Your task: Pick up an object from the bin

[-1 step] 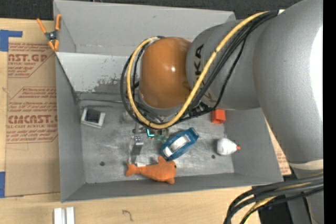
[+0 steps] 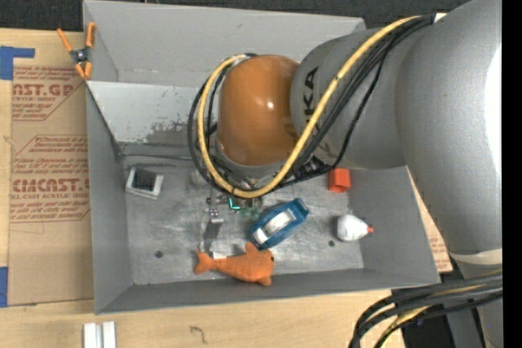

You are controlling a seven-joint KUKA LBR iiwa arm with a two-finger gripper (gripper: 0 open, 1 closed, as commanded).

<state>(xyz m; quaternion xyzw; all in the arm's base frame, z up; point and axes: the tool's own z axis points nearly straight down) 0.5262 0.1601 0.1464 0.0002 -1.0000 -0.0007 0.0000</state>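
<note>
My gripper reaches down below the orange wrist cover to the bin floor, near the front middle. Just below and to its right an orange fish-shaped toy lies flat along the front wall. A blue and white packaged item lies tilted immediately right of the gripper, close to it but apart from it. I see nothing held in the gripper.
A white item with a red tip lies at the front right, and a small orange-red block sits behind it. A small grey square box rests at the left. The arm and its cables cover the bin's back right.
</note>
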